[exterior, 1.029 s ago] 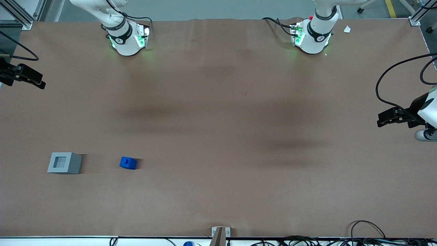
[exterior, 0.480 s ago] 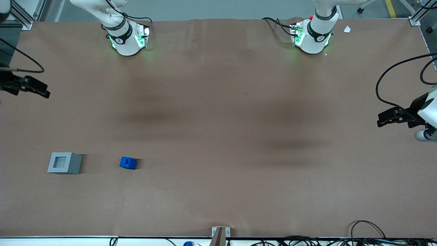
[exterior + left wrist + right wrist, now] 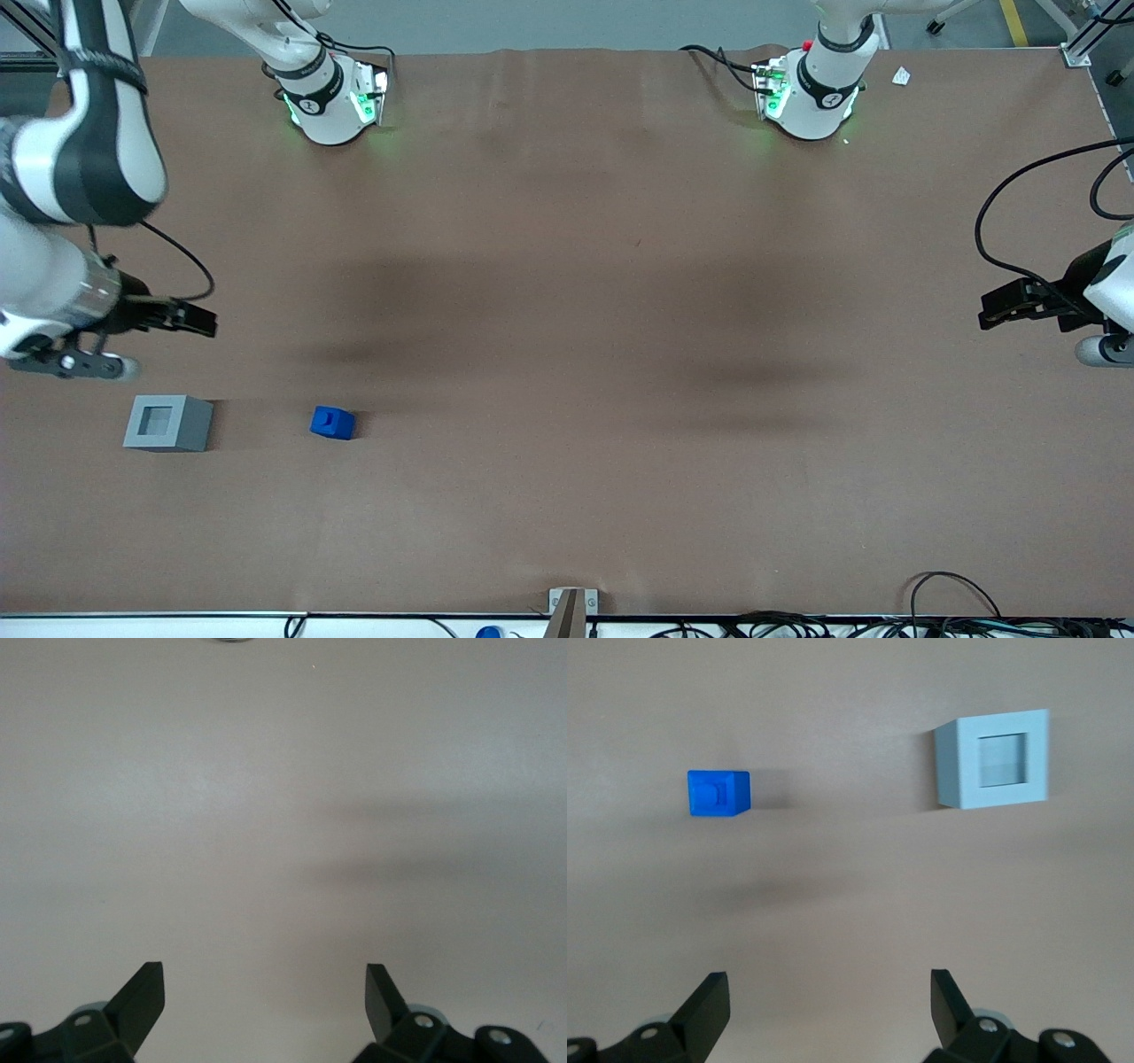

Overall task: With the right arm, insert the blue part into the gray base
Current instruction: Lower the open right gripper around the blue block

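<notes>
The blue part lies on the brown table, its notched face up, beside the gray base, which is toward the working arm's end. The base's socket faces up and holds nothing. My right arm's gripper hangs above the table, farther from the front camera than both blocks, roughly over the gap between them. In the right wrist view the gripper is open and holds nothing, with the blue part and the gray base both ahead of its fingertips.
The working arm's white elbow looms over the table's end. Two green-lit pedestals stand along the table edge farthest from the camera. A metal bracket sits at the nearest edge. Black cables loop near the parked arm.
The right arm has swung in over the table. Its gripper moved nearer the front camera and toward the two blocks. Neither block has moved.
</notes>
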You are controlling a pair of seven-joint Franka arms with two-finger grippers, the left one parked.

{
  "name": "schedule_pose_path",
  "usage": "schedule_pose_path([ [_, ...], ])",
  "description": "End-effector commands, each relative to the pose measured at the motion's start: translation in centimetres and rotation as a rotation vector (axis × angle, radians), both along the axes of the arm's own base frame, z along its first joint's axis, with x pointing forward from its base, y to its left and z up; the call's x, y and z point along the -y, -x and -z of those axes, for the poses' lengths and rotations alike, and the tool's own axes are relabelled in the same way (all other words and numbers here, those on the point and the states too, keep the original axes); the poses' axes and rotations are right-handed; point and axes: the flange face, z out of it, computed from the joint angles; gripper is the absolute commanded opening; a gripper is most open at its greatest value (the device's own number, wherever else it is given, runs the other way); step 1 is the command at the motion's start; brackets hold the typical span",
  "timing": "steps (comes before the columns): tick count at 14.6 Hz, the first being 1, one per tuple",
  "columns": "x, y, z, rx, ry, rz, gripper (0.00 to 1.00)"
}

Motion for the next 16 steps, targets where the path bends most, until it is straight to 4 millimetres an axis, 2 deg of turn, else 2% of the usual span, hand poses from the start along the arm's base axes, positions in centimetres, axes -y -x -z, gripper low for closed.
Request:
schedule_pose_path([
  [1, -2.2, -0.9, 2.4, 0.012, 0.006, 0.036, 1.00],
  [6, -6.2, -3.2, 8.3, 0.075, -0.011, 0.062, 1.00],
  [8, -6.9, -3.7, 9.8, 0.098, -0.016, 0.079, 1.00],
  [14, -7.0, -5.5, 16.8, 0.175, -0.030, 0.128, 1.00],
  [16, -7.3, -5.6, 17.9, 0.176, -0.046, 0.170, 1.00],
])
